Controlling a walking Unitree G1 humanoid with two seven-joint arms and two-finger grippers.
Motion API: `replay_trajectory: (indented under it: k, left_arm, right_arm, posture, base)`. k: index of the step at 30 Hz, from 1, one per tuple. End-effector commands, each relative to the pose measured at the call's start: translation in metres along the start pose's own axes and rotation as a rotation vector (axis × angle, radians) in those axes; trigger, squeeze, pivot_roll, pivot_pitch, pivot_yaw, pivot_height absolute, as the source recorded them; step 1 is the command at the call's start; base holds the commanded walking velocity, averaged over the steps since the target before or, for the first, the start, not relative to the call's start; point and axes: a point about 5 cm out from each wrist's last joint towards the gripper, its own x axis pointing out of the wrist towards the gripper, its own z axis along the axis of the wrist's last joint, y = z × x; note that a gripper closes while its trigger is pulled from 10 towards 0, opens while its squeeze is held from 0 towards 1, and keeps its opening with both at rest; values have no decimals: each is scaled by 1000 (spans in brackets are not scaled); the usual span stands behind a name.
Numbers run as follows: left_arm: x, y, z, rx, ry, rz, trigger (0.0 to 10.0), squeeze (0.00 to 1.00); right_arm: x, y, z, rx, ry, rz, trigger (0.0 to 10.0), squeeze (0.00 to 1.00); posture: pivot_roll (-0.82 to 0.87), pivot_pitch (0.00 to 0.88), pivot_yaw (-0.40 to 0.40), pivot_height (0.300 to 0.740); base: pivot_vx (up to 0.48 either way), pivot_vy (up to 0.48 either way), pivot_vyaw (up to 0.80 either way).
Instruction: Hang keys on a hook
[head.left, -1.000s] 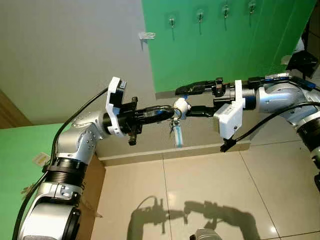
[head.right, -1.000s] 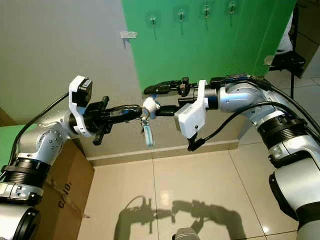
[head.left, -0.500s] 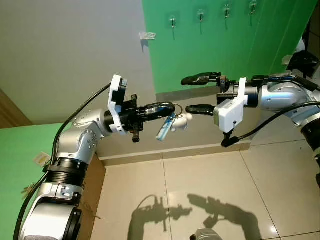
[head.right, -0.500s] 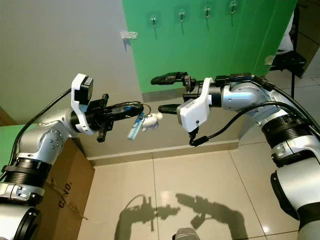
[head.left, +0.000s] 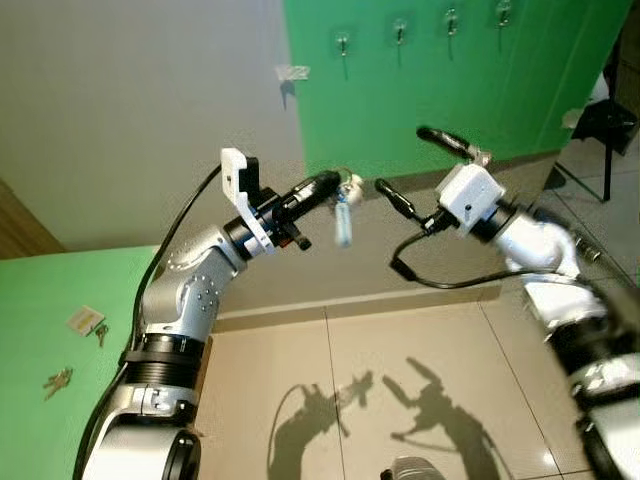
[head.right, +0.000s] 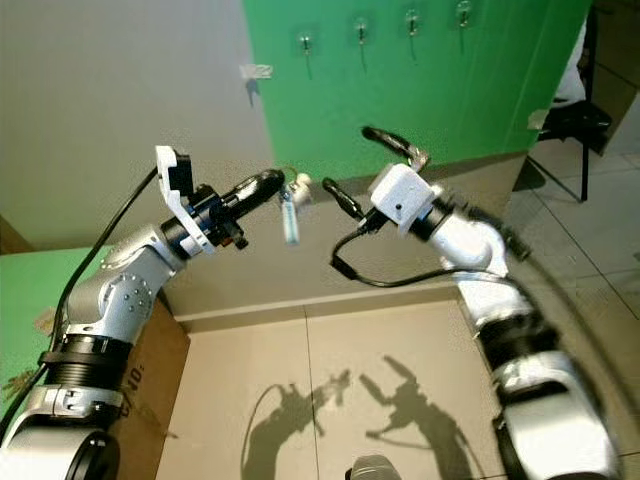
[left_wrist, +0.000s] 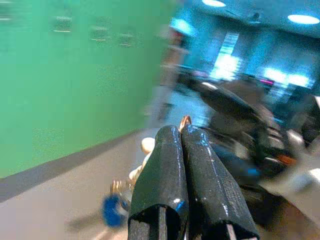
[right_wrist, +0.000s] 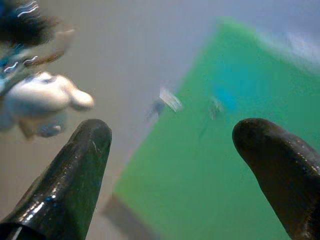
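Note:
The keys are a ring with a white charm (head.left: 351, 186) and a blue tag (head.left: 343, 222). They dangle from the tip of my left gripper (head.left: 330, 181), which is shut on the ring and raised toward the green wall. In the left wrist view the pressed-together fingers (left_wrist: 182, 170) hide most of the ring, with the charm (left_wrist: 142, 150) and blue tag (left_wrist: 112, 210) below. My right gripper (head.left: 401, 158) is open just right of the keys, holding nothing; its wrist view shows the charm (right_wrist: 40, 97) beside one finger (right_wrist: 75, 165). Several hooks (head.left: 343, 43) line the green wall above.
A small white piece of tape is stuck at the green wall's edge left of the hooks. A cardboard box (head.right: 150, 350) stands by my left side. Loose keys (head.left: 57, 380) lie on a green surface at far left. A black chair (head.left: 605, 125) is at far right.
The right gripper let go of the keys, opened and pulled away to the right. The left gripper, now alone holding the ring, moved the keys toward the green wall.

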Motion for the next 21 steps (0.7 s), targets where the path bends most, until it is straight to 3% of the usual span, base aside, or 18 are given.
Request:
replay_trajectory:
  k: [1, 2, 4, 5, 6, 7, 8, 10, 15, 16, 21]
  left_arm:
    - [-9, 7, -3, 51, 10, 138, 0, 0]
    - [-9, 7, -3, 51, 10, 138, 0, 0]
    - [-11, 5, -4, 66, 6, 182, 0, 0]
    - [-13, 6, -4, 64, -2, 225, 0, 0]
    - [-15, 7, -5, 59, -8, 254, 0, 0]
    - [-22, 11, -8, 79, 1, 330, 0, 0]
    - [-22, 11, -8, 79, 1, 330, 0, 0]
    - [-36, 16, -20, 94, 41, 412, 0, 0]
    - [-55, 22, -33, 110, 82, 532, 0, 0]
    - [-63, 26, -33, 148, 84, 600, 0, 0]
    - [-65, 26, -30, 177, 59, 656, 0, 0]
  right_arm:
    - [-4, 3, -7, 185, 27, -146, 10000, 1000]
    - [-4, 3, -7, 185, 27, -146, 10000, 1000]
    - [-13, 13, -17, 291, 64, -233, 10000, 471]
    - [-18, 18, -22, 346, 80, -263, 10000, 0]
    - [-21, 22, -24, 380, 90, -281, 10000, 0]
    - [-29, 26, -28, 474, 111, -345, 10000, 0]
    - [-29, 26, -28, 474, 111, -345, 10000, 0]
    - [-39, 28, -35, 575, 145, -436, 10000, 0]
    - [-50, 31, -38, 645, 167, -501, 10000, 0]
    - [-56, 32, -40, 645, 179, -515, 10000, 0]
    - [-63, 37, -41, 656, 212, -522, 10000, 0]
  posture:
    - [-292, 0, 148, 740]
    - [-292, 0, 148, 740]
    - [-291, 0, 152, 740]
    - [-289, 0, 151, 740]
    - [-288, 0, 152, 740]
    - [-284, 0, 158, 740]
    - [-284, 0, 158, 740]
    - [-280, 0, 157, 740]
    - [-276, 0, 157, 740]
    - [-272, 0, 151, 740]
    - [-265, 0, 144, 740]
  base:
    - [0, 0, 0]
    - [0, 0, 0]
    - [0, 0, 0]
    - [0, 0, 0]
    - [0, 0, 0]
    - [0, 0, 0]
    - [0, 0, 0]
    - [0, 0, 0]
    - [0, 0, 0]
    - [0, 0, 0]
    - [0, 0, 0]
